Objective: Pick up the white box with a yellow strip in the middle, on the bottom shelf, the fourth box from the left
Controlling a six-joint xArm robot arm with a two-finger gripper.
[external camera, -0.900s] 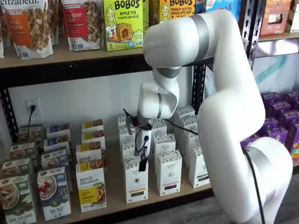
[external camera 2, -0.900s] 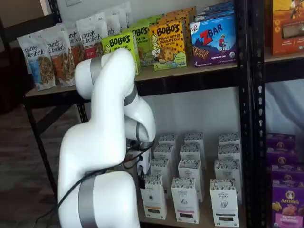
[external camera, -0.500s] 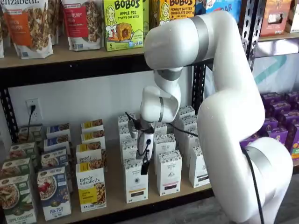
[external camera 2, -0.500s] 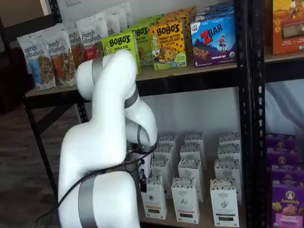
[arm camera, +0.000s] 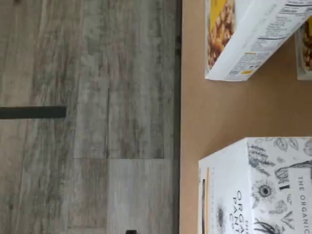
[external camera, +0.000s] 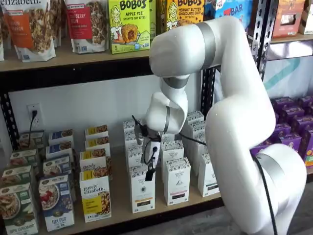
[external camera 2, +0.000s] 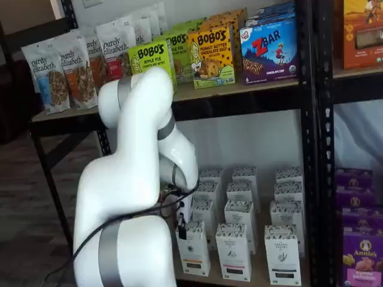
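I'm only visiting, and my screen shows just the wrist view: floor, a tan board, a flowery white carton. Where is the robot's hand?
Observer: The gripper hangs just over the front white box on the bottom shelf. Only dark fingers show, so I cannot tell whether it is open.
Visitor: Is that carton alone?
Observer: No. More white cartons stand in rows beside and behind it.

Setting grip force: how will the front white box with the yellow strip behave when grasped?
The white box looks like a stiff carton, so probably rigid but crushable. Tall and narrow on the bottom shelf, it may tip if nudged. Neighbours stand close, limiting claw clearance.
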